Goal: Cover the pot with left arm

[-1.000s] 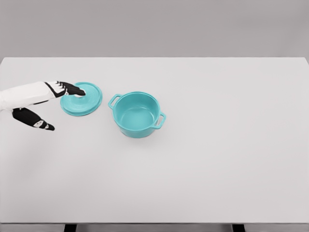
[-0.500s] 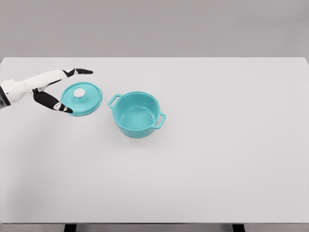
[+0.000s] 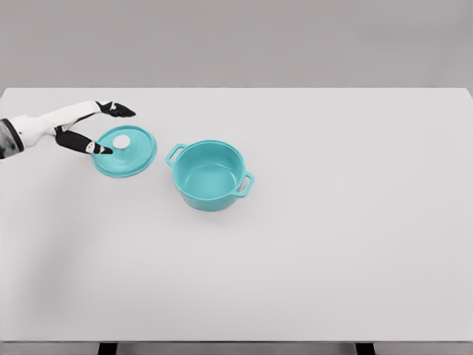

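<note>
Pot ×1, uncovered | lid ×1 beside it | left hand ×1, fingers spread, empty

Looking down and forward from the robot's head, taking in the whole white worktop from near edge to far edge, with grey wall beyond. Sitting at a middling distance, high above the surface. Showing one view only, sharing nothing with any other.
</note>
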Action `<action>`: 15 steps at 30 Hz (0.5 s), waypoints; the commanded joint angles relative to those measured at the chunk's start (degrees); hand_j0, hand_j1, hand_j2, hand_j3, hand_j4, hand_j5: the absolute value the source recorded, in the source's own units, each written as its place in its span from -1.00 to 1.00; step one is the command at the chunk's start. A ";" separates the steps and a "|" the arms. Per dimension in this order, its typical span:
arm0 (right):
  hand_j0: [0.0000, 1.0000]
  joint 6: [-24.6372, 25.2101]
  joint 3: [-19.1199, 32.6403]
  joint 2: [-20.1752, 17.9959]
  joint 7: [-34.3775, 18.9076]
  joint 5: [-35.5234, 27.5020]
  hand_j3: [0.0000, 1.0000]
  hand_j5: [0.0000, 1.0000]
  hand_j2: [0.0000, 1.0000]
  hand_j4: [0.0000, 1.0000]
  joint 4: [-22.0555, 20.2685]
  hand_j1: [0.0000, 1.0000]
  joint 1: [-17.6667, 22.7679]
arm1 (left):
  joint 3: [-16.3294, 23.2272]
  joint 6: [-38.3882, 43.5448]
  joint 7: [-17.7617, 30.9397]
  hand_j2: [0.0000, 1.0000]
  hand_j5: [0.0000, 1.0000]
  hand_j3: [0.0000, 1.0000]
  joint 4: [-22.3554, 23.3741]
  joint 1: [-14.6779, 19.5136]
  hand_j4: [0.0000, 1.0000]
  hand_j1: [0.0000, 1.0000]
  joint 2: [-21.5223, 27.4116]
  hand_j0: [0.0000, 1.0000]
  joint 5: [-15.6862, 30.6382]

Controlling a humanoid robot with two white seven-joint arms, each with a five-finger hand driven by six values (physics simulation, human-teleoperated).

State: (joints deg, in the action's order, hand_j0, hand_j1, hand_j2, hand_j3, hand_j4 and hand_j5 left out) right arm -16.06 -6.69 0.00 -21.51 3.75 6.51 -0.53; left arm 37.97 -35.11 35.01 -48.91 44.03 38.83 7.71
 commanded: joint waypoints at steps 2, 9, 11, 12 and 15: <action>1.00 -0.03 0.01 0.00 -0.02 0.03 1.00 1.00 1.00 1.00 0.00 1.00 0.00 | -0.26 0.11 -0.01 0.60 0.60 0.60 8.56 2.02 0.60 0.60 -3.32 0.60 -3.84; 1.00 -0.03 0.01 0.00 -0.02 0.03 1.00 1.00 1.00 1.00 0.00 1.00 0.00 | -0.08 0.11 -0.01 0.61 0.61 0.61 9.97 2.46 0.61 0.61 -5.70 0.61 -4.72; 1.00 -0.03 0.01 0.00 -0.02 0.03 1.00 1.00 1.00 1.00 0.00 1.00 0.00 | -0.08 0.11 -0.01 0.61 0.61 0.61 10.94 2.81 0.61 0.61 -5.70 0.61 -4.72; 1.00 -0.03 0.01 0.00 -0.02 0.03 1.00 1.00 1.00 1.00 0.00 1.00 0.00 | -0.08 0.11 -0.01 0.61 0.61 0.61 11.29 3.34 0.61 0.61 -5.87 0.61 -4.89; 1.00 -0.03 0.01 0.00 -0.02 0.03 1.00 1.00 1.00 1.00 0.00 1.00 0.00 | -0.08 0.11 -0.01 0.61 0.61 0.61 11.82 3.43 0.61 0.61 -6.22 0.61 -5.16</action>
State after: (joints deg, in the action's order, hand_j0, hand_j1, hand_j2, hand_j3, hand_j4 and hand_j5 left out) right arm -16.06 -6.69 0.00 -21.51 3.75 6.50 -0.53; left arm 38.01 -35.14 35.02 -37.57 47.37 32.87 2.34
